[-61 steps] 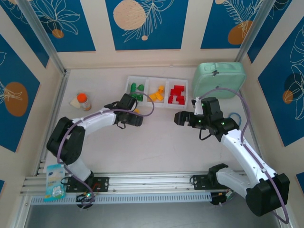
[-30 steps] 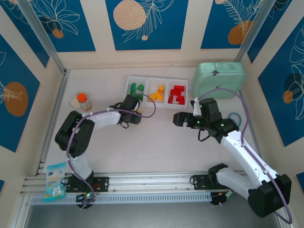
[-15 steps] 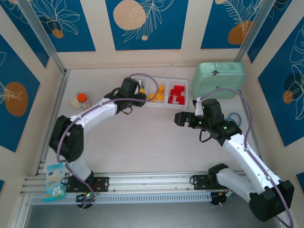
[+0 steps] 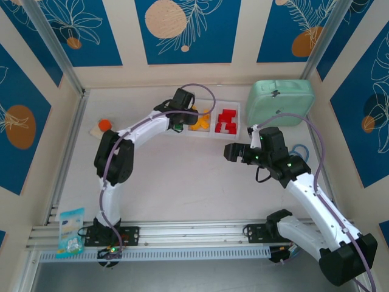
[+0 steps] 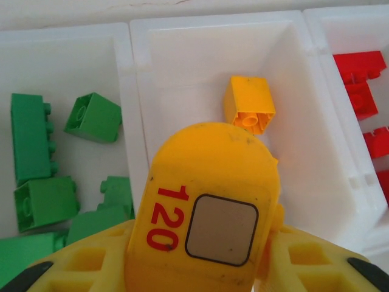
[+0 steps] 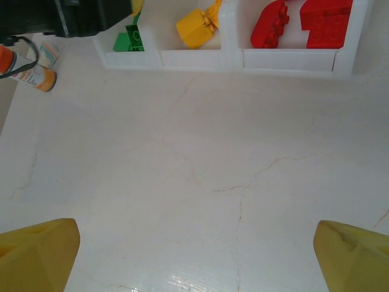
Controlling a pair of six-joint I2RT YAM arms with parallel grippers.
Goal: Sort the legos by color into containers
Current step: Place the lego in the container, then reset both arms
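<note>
Swung right since earlier, arm stretched long: left gripper (image 5: 203, 261) pinching yellow lego (image 5: 209, 201), tray (image 5: 135, 73) middle compartment below it; right gripper (image 6: 194, 255) spread

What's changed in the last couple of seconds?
The left gripper moved from the table in front of the tray to above its middle compartment, jaws shut on a yellow lego. The right gripper stayed open, near where it was.
</note>
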